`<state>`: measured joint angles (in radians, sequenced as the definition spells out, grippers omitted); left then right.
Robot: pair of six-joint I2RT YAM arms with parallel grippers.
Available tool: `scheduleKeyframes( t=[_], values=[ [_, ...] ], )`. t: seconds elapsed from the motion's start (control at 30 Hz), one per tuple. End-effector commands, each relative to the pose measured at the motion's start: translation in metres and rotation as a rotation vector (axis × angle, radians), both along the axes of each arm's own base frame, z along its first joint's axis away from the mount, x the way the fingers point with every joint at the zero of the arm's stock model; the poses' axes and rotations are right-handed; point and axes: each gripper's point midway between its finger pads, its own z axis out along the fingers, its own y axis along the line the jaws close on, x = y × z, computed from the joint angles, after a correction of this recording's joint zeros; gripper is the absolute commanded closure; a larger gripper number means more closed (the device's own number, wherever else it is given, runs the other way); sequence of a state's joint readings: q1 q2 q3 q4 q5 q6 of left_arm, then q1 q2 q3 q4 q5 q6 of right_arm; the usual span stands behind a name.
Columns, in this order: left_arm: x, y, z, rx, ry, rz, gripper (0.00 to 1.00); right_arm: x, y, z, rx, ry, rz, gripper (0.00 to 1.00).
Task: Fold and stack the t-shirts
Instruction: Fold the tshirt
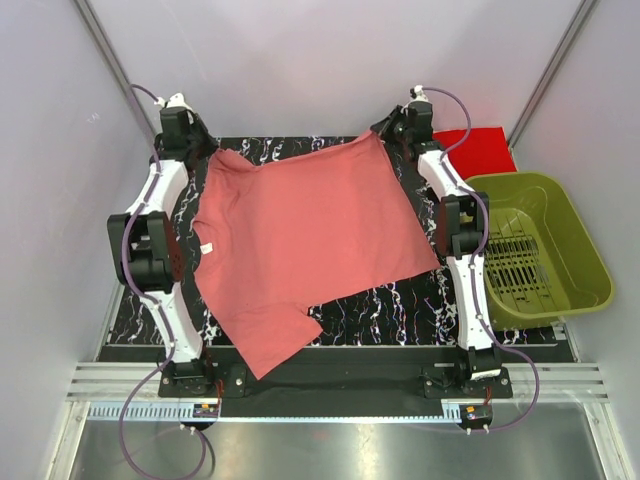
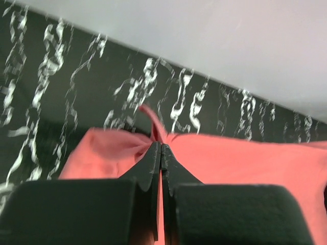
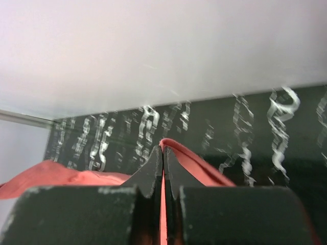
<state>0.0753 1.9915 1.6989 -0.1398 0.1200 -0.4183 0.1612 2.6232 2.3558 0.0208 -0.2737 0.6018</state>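
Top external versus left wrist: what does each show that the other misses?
Only the top external view: the whole salmon-pink t-shirt spread across the table, the red t-shirt at the far right, the olive-green basket just in front of it, and the right end effector at the shirt's other far corner. Only the left wrist view: the left end effector close up, shut, with a tuft of cloth poking up from its closed jaws. Both: the salmon-pink t-shirt and the black marbled table.

Robot lab cell: plain white walls (image 1: pixel 330 60), aluminium rail (image 1: pixel 560 380), marbled black tabletop (image 1: pixel 400 300).
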Motion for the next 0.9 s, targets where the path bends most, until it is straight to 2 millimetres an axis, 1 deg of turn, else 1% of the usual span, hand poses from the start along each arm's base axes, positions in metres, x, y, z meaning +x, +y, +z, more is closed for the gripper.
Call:
scheduleKeyframes(
  t=[0.0, 0.1, 0.13, 0.17, 0.2, 0.23, 0.27, 0.3, 0.33, 0.37, 0.4, 0.43, 0.47, 0.53, 0.57, 0.6, 0.63, 0.67, 0.7, 0.73, 0.77, 0.8, 0.83, 0.87],
  values=[
    [-0.024, 0.004, 0.047, 0.025, -0.065, 0.050, 1.00, -0.003, -0.023, 0.006, -0.043, 0.044, -0.047, 1.00],
    [-0.042, 0.004, 0.041, 0.046, -0.004, 0.067, 1.00, -0.009, -0.033, 0.008, -0.071, 0.079, -0.055, 1.00],
    [-0.046, 0.006, 0.038, 0.055, 0.018, 0.077, 1.00, -0.011, -0.032, 0.008, -0.082, 0.091, -0.055, 1.00],
    [-0.054, 0.006, 0.035, 0.064, 0.049, 0.079, 1.00, -0.013, -0.034, 0.012, -0.089, 0.096, -0.058, 1.00],
    [-0.060, 0.009, 0.030, 0.074, 0.072, 0.100, 1.00, -0.017, -0.037, 0.007, -0.112, 0.123, -0.058, 1.00],
    [-0.065, 0.011, 0.028, 0.080, 0.089, 0.107, 1.00, -0.020, -0.038, 0.009, -0.122, 0.128, -0.060, 1.00],
    [-0.072, 0.011, 0.032, 0.083, 0.092, 0.107, 1.00, -0.022, -0.041, 0.012, -0.132, 0.133, -0.064, 1.00],
    [-0.077, 0.010, 0.027, 0.083, 0.104, 0.105, 1.00, -0.026, -0.043, 0.007, -0.150, 0.152, -0.064, 1.00],
    [-0.081, 0.009, 0.030, 0.077, 0.101, 0.102, 1.00, -0.028, -0.044, 0.005, -0.152, 0.162, -0.062, 1.00],
    [-0.087, 0.007, 0.035, 0.075, 0.096, 0.100, 1.00, -0.030, -0.045, 0.011, -0.152, 0.160, -0.061, 1.00],
    [-0.093, 0.005, 0.031, 0.077, 0.113, 0.099, 1.00, -0.034, -0.046, 0.005, -0.158, 0.183, -0.059, 1.00],
    [-0.098, 0.004, 0.030, 0.082, 0.124, 0.102, 1.00, -0.037, -0.046, 0.004, -0.159, 0.192, -0.055, 1.00],
    [-0.108, 0.006, 0.029, 0.085, 0.142, 0.111, 1.00, -0.040, -0.046, 0.008, -0.160, 0.194, -0.051, 1.00],
    [-0.118, 0.005, 0.028, 0.080, 0.155, 0.116, 1.00, -0.047, -0.046, 0.000, -0.167, 0.223, -0.043, 1.00],
    [-0.129, 0.005, 0.026, 0.075, 0.165, 0.118, 1.00, -0.049, -0.047, 0.005, -0.169, 0.219, -0.042, 1.00],
    [-0.134, 0.003, 0.025, 0.070, 0.168, 0.118, 1.00, -0.054, -0.048, -0.004, -0.179, 0.244, -0.043, 1.00],
    [-0.139, 0.002, 0.024, 0.065, 0.171, 0.116, 1.00, -0.057, -0.049, -0.005, -0.181, 0.253, -0.045, 1.00],
    [-0.149, -0.003, 0.021, 0.049, 0.183, 0.104, 1.00, -0.061, -0.050, 0.002, -0.184, 0.248, -0.049, 1.00],
    [-0.153, -0.007, 0.018, 0.039, 0.192, 0.093, 1.00, -0.066, -0.051, -0.007, -0.190, 0.269, -0.049, 1.00],
    [-0.159, -0.010, 0.016, 0.027, 0.206, 0.080, 1.00, -0.069, -0.051, -0.008, -0.194, 0.272, -0.048, 1.00],
    [-0.166, -0.016, 0.010, 0.007, 0.224, 0.063, 1.00, -0.072, -0.052, 0.002, -0.195, 0.257, -0.053, 1.00],
    [-0.171, -0.018, 0.007, 0.000, 0.238, 0.056, 1.00, -0.077, -0.055, -0.005, -0.202, 0.273, -0.056, 1.00],
    [-0.177, -0.021, 0.002, -0.010, 0.258, 0.045, 1.00, -0.080, -0.056, -0.004, -0.207, 0.273, -0.056, 1.00],
    [-0.185, -0.021, -0.002, -0.015, 0.272, 0.046, 1.00, -0.082, -0.058, 0.003, -0.214, 0.264, -0.064, 1.00]
  ],
)
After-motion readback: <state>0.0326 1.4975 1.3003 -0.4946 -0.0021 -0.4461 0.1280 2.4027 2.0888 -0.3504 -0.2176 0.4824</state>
